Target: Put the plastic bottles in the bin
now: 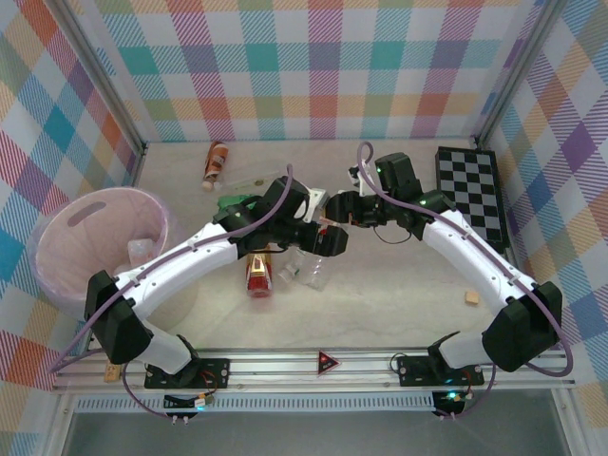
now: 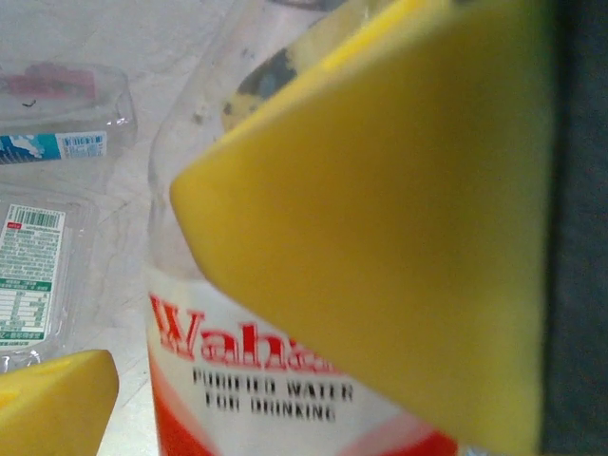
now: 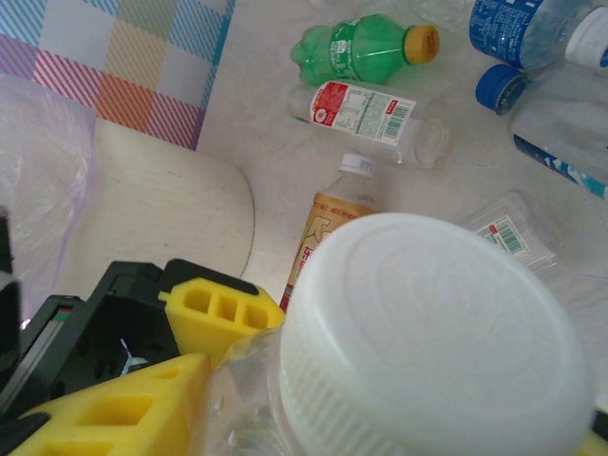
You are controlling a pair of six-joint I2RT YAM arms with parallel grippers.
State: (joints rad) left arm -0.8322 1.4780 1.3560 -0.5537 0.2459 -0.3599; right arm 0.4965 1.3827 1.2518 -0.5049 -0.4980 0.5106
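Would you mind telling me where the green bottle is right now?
In the right wrist view, the green bottle lies on its side near the top edge, just above a clear bottle with a red-and-white label.

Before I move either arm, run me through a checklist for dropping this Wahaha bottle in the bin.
1. Wahaha bottle between the fingers of the left tool: ok.
2. Left tool's grip firm: not ok.
3. Right tool clear of the bottle: not ok; its camera is close on a white cap.
4. Bin upright and open: ok.
5. All bottles binned: not ok; the green bottle lies out.
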